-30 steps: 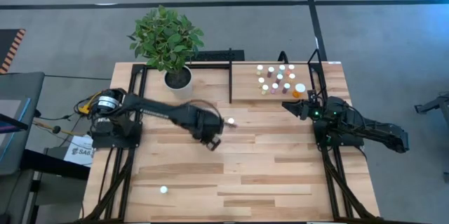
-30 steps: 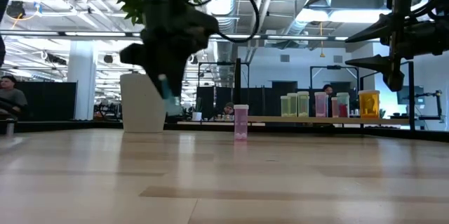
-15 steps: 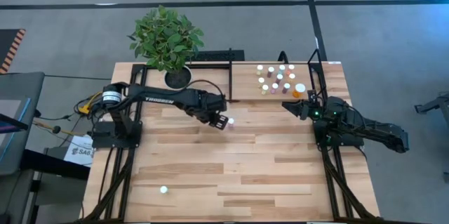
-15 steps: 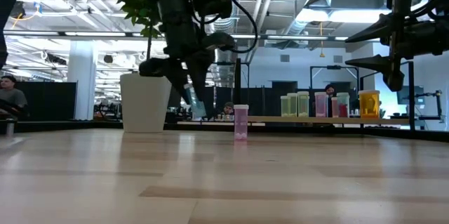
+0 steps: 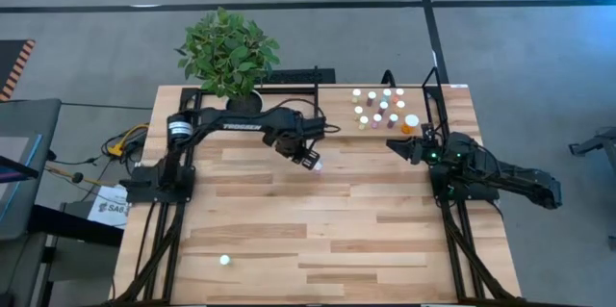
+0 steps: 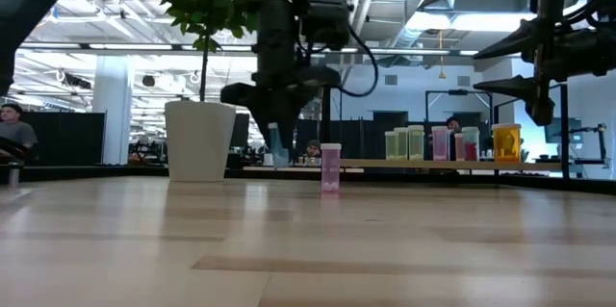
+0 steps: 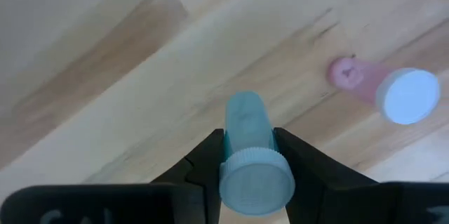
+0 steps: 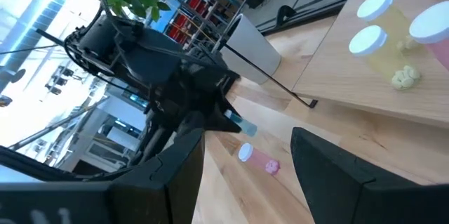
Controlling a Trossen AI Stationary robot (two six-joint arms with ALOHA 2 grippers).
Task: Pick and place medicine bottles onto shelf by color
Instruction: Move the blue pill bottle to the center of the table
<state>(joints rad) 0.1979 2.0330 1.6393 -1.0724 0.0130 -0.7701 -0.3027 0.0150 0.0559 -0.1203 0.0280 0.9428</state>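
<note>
Shifted right over plank tabletop (image 5: 289,211), left hand (image 5: 306,158) grips greenish bottle (image 7: 247,136) (warehouse behind)

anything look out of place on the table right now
Two bottles stand apart from the group on the shelf: a pink bottle mid-table under the left pincer, and a lone bottle near the front edge.

Shelf (image 5: 337,115) bottles' (image 5: 381,110) colours easy to see
</note>
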